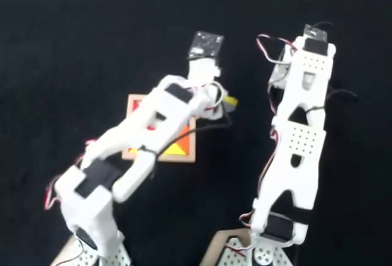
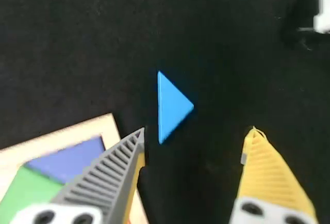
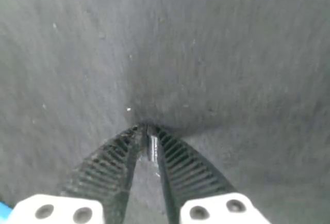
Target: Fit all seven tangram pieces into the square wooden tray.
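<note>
Left jaws are hanging released near the blue triangle (image 2: pixel 172 108), lying on the bench (image 2: pixel 77 38) just beside the tray (image 2: pixel 67 133); lowering squarely astride its edges is looking wisest; right jaws are resting clenched, empty.

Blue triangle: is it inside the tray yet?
No, the blue triangle lies on the black cloth beside the wooden tray, just ahead of the open left gripper.

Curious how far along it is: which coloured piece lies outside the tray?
The light blue triangle, on the black cloth beside the wooden tray; the darker blue piece and green piece lie inside.
</note>
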